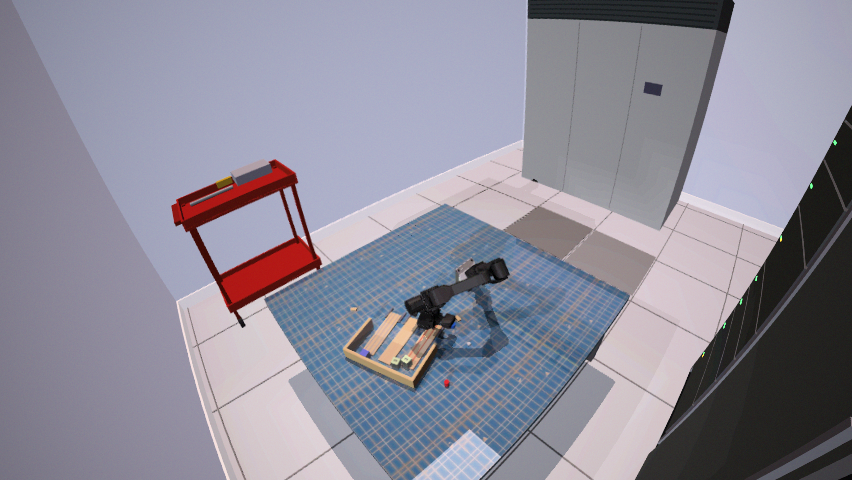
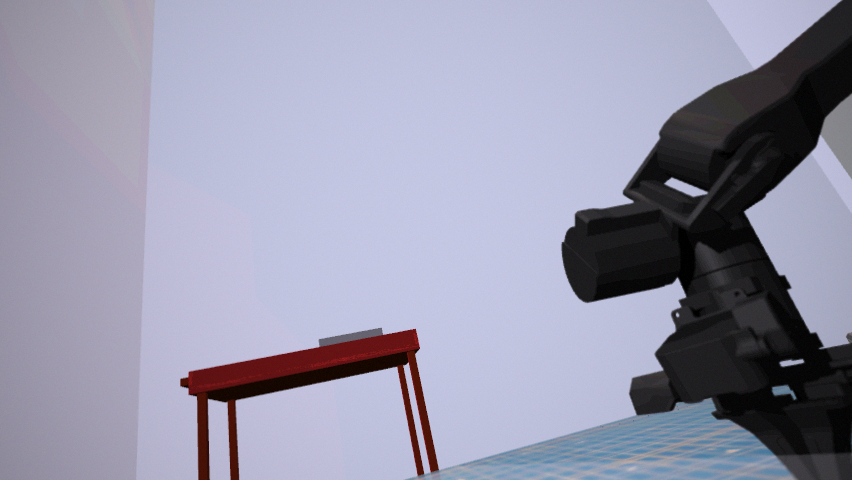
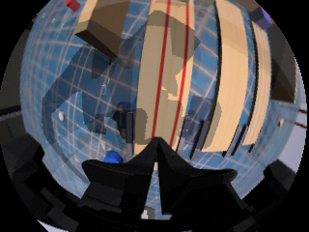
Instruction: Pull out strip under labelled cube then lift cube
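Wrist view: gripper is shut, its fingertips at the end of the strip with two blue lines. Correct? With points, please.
Not the colour: the two lines on the strip [image 3: 149,92] are red, as the wrist view shows. The rest stands.

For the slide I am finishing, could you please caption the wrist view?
Closed gripper over a red-lined wooden strip, plain strips alongside.

The black arm [image 1: 457,288] [image 2: 739,119] reaches out and bends downward at the wrist, its tool [image 1: 438,324] [image 3: 157,139] shut.
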Controlling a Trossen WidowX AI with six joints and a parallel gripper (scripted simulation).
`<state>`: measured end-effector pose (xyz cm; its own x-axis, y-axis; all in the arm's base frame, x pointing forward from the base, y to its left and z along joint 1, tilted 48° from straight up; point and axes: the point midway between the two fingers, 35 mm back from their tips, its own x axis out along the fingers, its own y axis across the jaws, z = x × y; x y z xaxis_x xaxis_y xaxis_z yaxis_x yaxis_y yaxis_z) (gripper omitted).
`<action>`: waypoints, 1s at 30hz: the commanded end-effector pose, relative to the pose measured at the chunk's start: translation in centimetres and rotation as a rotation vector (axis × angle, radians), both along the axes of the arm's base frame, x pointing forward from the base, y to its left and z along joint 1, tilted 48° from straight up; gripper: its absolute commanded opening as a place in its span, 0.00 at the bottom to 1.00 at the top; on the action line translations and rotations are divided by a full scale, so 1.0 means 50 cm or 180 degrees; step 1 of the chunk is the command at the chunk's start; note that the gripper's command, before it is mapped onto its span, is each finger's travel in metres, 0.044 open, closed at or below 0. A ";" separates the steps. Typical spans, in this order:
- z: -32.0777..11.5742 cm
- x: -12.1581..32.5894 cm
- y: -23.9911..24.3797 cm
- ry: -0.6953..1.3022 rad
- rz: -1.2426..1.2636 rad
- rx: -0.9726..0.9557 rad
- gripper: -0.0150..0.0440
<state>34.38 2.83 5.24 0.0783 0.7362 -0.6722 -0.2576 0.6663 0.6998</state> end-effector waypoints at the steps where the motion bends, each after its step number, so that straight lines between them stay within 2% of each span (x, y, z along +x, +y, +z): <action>1: -0.012 -0.025 0.006 0.0048 0.0040 0.0000 0.25; 30: -0.035 -0.108 -0.005 0.0056 0.0039 -0.0001 0.25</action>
